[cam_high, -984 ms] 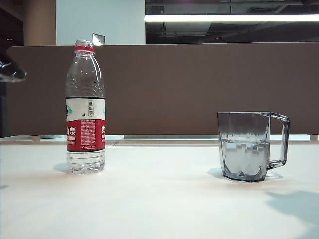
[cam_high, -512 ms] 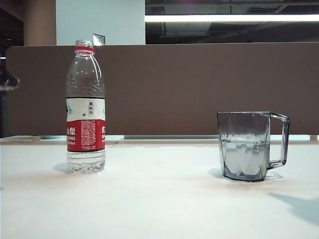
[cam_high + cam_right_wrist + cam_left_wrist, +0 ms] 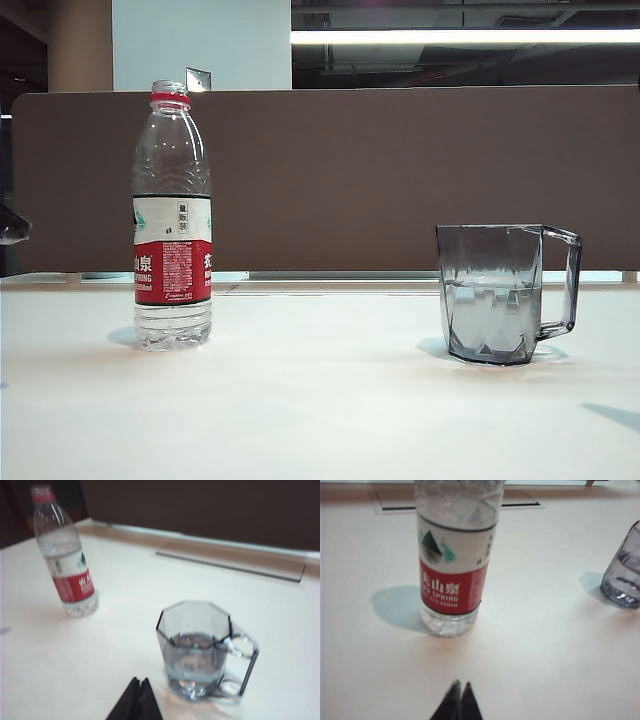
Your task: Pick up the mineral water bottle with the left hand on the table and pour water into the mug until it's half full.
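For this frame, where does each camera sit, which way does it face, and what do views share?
Exterior: low at table level, facing the brown partition; a dark bit of arm at the left edge.
Left wrist: above the table, facing the mineral water bottle; shut left gripper tips show.
Right wrist: higher, angled down at the mug; shut right gripper tips show.
Shared: all three show bottle and mug.

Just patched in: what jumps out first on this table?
The tall bottle with its red label stands upright on the left of the table, uncapped. The smoky mug sits to the right, holding some water. Both claws, left and right, hang shut, short of either.
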Controlling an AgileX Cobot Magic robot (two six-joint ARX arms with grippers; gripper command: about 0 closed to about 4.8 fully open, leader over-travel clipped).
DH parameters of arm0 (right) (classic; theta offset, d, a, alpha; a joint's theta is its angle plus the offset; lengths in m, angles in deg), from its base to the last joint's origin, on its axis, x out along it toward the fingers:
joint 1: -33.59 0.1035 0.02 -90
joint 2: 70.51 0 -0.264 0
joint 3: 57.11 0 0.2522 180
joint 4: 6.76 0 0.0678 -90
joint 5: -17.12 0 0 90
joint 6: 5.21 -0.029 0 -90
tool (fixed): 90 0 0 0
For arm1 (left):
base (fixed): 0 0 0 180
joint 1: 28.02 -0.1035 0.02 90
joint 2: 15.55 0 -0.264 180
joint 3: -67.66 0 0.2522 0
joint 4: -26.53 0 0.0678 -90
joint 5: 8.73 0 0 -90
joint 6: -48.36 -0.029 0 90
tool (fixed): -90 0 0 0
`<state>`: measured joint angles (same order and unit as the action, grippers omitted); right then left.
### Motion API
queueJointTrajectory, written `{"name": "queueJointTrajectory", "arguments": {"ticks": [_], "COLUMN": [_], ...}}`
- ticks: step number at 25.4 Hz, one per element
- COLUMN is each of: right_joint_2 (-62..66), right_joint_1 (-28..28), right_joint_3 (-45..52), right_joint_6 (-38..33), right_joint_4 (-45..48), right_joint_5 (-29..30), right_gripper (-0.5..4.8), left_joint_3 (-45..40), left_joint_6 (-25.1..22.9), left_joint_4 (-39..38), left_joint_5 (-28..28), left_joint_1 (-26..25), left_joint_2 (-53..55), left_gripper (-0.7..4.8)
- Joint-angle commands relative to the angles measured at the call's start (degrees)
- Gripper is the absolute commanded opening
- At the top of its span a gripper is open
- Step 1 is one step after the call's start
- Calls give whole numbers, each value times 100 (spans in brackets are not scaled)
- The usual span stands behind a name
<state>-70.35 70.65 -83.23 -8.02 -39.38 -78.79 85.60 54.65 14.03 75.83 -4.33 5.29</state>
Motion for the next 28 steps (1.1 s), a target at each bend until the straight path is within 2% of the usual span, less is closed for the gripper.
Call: {"name": "queueJointTrajectory", "arguments": {"ticks": [1,9,15,21,28], "right_joint_2": [-13,-13,-15,-11,-11], "right_joint_1": [2,2,7,-7,-7], "right_joint_3": [127,542,1071,1075,1075], "right_joint_6": [-22,-22,-214,-175,-173], "right_joint_4": [289,437,560,688,688], "right_joint_5": [4,4,337,289,291], "right_gripper": [-1,-1,-1,2,2], "left_joint_3": [-26,-44,-44,-44,-44], "left_joint_6": [11,-4,15,15,15], "left_joint_4": [116,170,1071,1998,2055], "left_joint_5": [-15,-15,-15,-15,-15], "left_joint_1": [13,20,17,17,-103], "left_joint_2": [-39,-39,-39,-39,-302], "left_gripper": [-6,-6,-6,-6,-6]}}
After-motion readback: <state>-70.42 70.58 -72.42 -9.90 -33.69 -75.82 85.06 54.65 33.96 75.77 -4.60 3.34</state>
